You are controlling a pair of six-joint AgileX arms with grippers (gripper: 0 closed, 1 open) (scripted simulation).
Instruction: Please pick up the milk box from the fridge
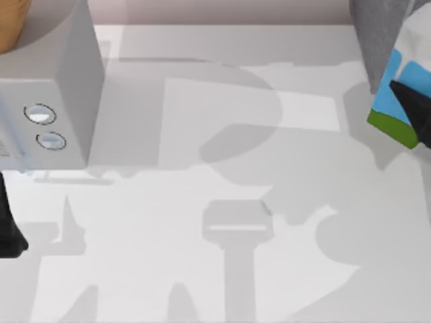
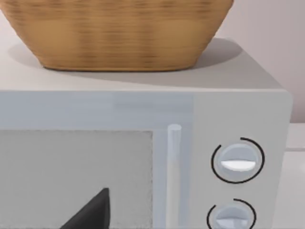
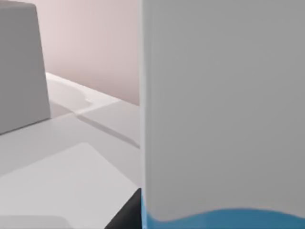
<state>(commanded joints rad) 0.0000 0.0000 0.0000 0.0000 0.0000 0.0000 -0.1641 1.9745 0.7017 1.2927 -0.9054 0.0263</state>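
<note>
The milk box (image 1: 392,91) hangs tilted at the top view's right edge, with blue body, green base band (image 1: 390,128) and white top. My right gripper (image 1: 414,111) is shut on it, one black finger lying across the blue side. In the right wrist view the milk box (image 3: 224,109) stands very close, with a black finger (image 3: 125,217) at its edge. A dark grey slab that looks like the fridge (image 1: 377,40) sits just behind the carton at the top right. My left arm (image 1: 9,229) is parked at the left edge.
A light grey box with two round knobs (image 1: 47,101) stands at the back left with a wicker basket (image 2: 119,33) on top. Its knobs (image 2: 237,160) and door handle (image 2: 173,176) face the left wrist camera. Arm shadows cross the white table (image 1: 222,269).
</note>
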